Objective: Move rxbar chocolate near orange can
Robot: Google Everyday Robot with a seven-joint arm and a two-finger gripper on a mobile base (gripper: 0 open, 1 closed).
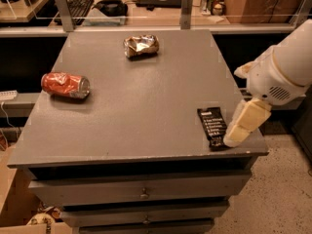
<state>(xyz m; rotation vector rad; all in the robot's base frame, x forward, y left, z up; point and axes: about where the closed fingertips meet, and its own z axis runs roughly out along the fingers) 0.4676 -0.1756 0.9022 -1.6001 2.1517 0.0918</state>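
Rxbar (211,125) lies flat, label up, at the near right corner of the bench (146,111), well apart from the orange can (141,46) at the far middle. A red can (66,85) lies on its side at the left. The tool (235,136) reaches in from the right, angled down, its tip at the wrapper's near right end, perhaps touching, likely to grasp it. The tool is apart.

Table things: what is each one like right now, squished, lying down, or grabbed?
Chocolate bar: lying flat, front right corner of the table.
Orange can: crushed, on its side, at the back.
Red can: dented, on its side, at the left.
Drawers: shut.
End effector: low at the front right edge, beside the bar's near end.
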